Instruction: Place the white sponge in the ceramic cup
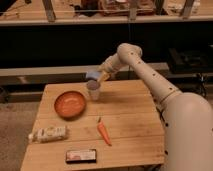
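White sponge (92,75) sits clamped in the end effector (98,76); just above ceramic cup (93,92)

The pale bluish-white white sponge (91,75) sits held in the tan-yellow gripper (97,76), just above centre of the frame, over the greyish-white ceramic cup (93,92) with its darker inside. The arm (150,80) is cream-white. On the light wooden, grained counter (132,117) lie an orange-red bowl (70,104), an orange carrot (103,132), a whitish printed bottle (48,133) and a dark packet (81,155) with a pale label.
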Robot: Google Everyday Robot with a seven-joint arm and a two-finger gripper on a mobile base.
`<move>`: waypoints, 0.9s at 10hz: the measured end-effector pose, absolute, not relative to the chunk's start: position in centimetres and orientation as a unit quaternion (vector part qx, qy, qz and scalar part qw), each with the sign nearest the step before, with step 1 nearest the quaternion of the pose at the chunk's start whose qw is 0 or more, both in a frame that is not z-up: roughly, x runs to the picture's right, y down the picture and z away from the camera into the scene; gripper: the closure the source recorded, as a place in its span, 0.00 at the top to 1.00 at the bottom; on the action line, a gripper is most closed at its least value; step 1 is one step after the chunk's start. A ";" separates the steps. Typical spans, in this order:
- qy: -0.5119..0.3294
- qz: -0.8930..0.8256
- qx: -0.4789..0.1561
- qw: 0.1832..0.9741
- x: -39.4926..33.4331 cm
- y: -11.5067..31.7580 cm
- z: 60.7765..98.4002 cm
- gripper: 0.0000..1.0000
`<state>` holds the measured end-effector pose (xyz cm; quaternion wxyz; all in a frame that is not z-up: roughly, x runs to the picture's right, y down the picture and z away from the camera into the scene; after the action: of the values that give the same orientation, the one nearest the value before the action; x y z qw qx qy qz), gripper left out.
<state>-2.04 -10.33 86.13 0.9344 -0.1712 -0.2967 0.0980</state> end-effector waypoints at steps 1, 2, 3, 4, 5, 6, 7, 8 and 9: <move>-0.297 0.098 -0.171 0.934 -2.0 -10.3 86.2 0.27; -0.296 0.098 -0.171 0.934 -1.9 -10.3 86.3 0.27; -0.296 0.098 -0.171 0.935 -1.8 -10.3 86.3 0.27; -0.296 0.098 -0.172 0.935 -1.7 -10.4 86.4 0.27; -0.297 0.097 -0.171 0.935 -1.8 -10.4 86.4 0.27; -0.296 0.096 -0.172 0.935 -1.8 -10.4 86.5 0.27; -0.297 0.095 -0.172 0.934 -1.9 -10.4 86.5 0.27; -0.297 0.094 -0.172 0.934 -2.0 -10.4 86.6 0.27; -0.297 0.094 -0.173 0.935 -1.9 -10.4 86.6 0.27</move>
<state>-1.91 -10.41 86.62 0.9345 -0.1726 -0.2969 0.0937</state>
